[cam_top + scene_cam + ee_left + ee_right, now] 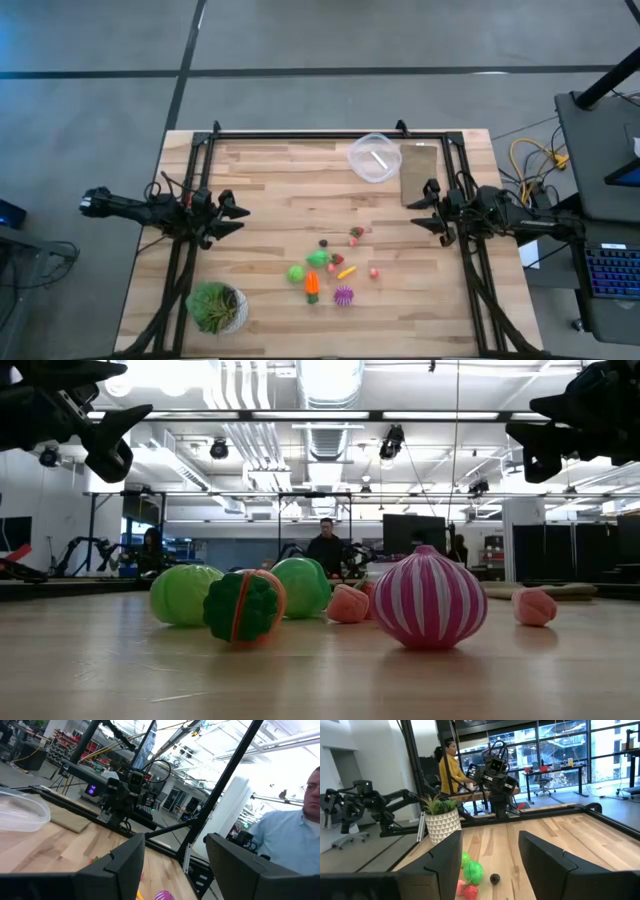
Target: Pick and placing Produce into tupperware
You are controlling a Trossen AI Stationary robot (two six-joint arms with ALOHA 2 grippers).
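The produce (328,270) lies as several small toy pieces on the wooden table, near its middle and toward the near edge: green ones (185,595), an orange carrot (312,285), a purple spiky ball (343,295), a red piece (470,891) and a dark berry (494,879). The clear round tupperware (372,158) stands on its base near the far edge, and it also shows in the left wrist view (20,810). My left gripper (235,212) hovers open at the table's left side (175,870). At the right side my right gripper (425,210) hovers open (490,865). Neither has anything between its fingers.
A flat brown board (420,172) lies right of the tupperware. A leafy plant in a white pot (215,305) stands at the near left corner. A black frame (320,134) runs along the table's far edge and sides. People show in the room beyond.
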